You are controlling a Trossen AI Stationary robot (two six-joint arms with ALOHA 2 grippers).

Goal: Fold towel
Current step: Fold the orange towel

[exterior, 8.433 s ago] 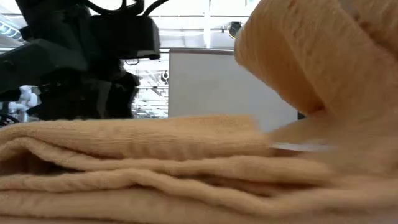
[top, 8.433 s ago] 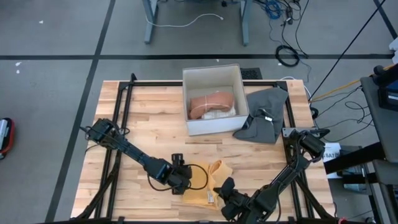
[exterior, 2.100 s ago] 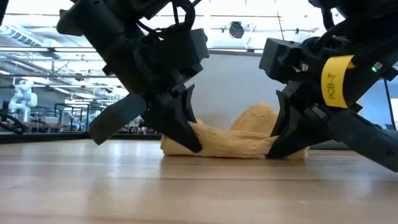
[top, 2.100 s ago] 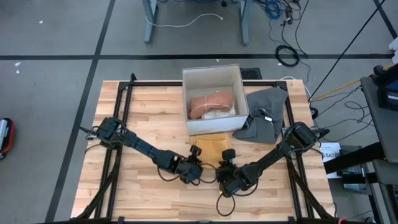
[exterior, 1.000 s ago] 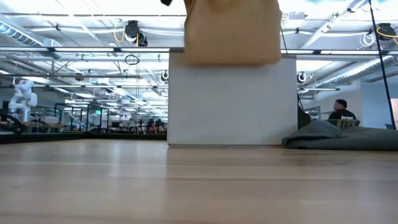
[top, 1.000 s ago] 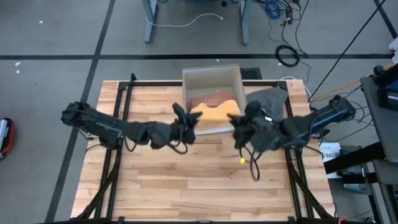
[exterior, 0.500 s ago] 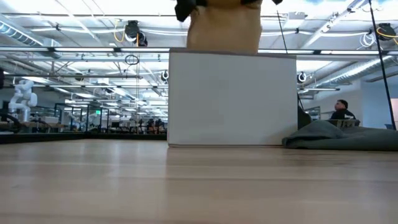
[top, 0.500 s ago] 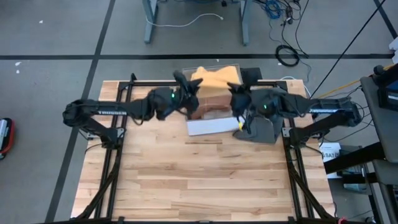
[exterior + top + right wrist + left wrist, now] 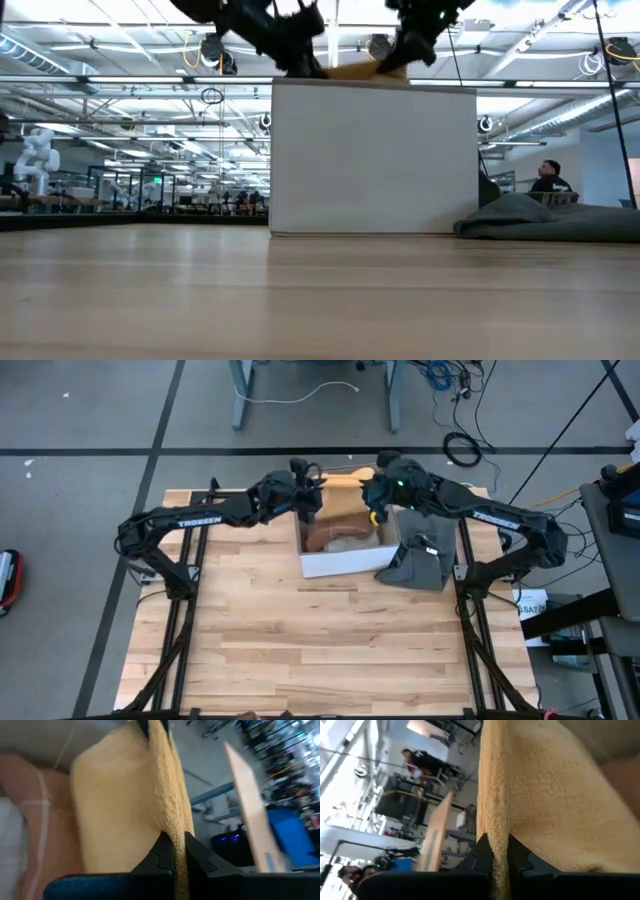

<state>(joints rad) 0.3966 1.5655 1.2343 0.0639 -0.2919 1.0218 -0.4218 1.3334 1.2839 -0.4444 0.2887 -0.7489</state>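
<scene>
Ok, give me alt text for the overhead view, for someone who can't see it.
Both arms reach over the far edge of a white box, the left gripper and right gripper each shut on a folded yellow towel. A pink towel lies inside, and a grey cloth lies right of the box.

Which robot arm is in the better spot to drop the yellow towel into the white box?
Neither. The left gripper and right gripper each pinch one end of the yellow towel at the white box's far rim, evenly placed. Probably both should let go together.
</scene>
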